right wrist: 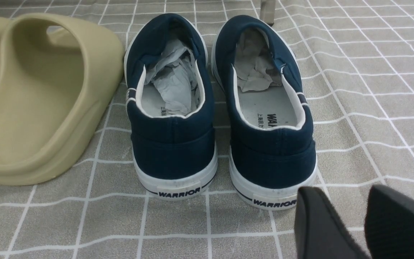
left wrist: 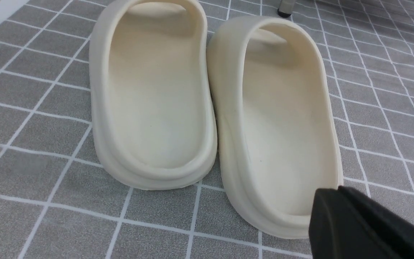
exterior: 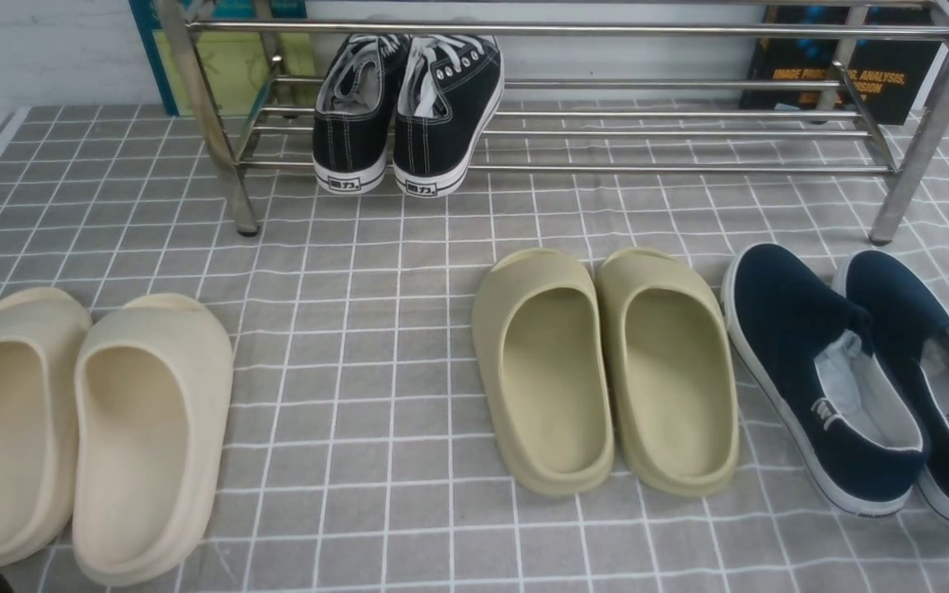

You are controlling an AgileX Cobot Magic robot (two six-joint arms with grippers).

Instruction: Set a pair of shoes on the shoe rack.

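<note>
Left jaws pressed together, right jaws apparently spread; only front view shows sneakers [exterior: 406, 111] on rack [exterior: 689, 132].

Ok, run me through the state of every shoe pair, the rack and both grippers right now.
black sneakers: on the shoe rack's lower shelf, heels outward
shoe rack: standing, holds only the sneakers
beige slides: on the cloth, side by side
olive slides: on the cloth
navy slip-ons: on the cloth, paper-stuffed
left gripper: shut, empty
right gripper: open, empty

Pair of black canvas sneakers [exterior: 405, 115] with white laces stood side by side, heels outward, on shoe rack's [exterior: 573, 132] lower bars, well beyond both grippers.
</note>
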